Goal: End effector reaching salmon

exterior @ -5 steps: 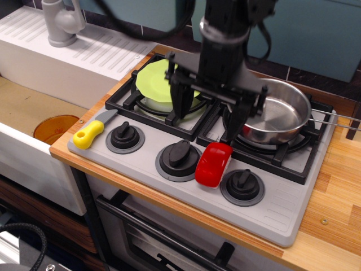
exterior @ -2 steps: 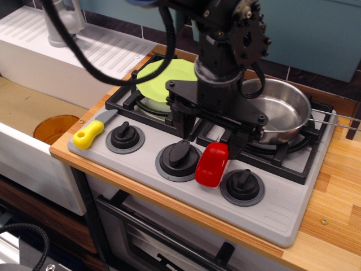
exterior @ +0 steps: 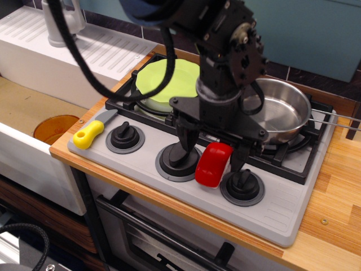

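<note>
End effector (exterior: pixel 211 151): lower than 1 second ago, prongs apart, straddling the salmon
Salmon (exterior: pixel 214 164): unmoved between 2 knobs

Glossy red plastic salmon (exterior: pixel 213 164), shiny steel pan (exterior: pixel 285 113), matt grey stove (exterior: pixel 282 206), wooden counter (exterior: pixel 335 186).

A bulky black metal robot wrist (exterior: pixel 228 51), showing round silver screw heads and trailing thick black cables toward 10 o'clock, is carrying a black two-pronged gripper (exterior: pixel 212 151).
</note>
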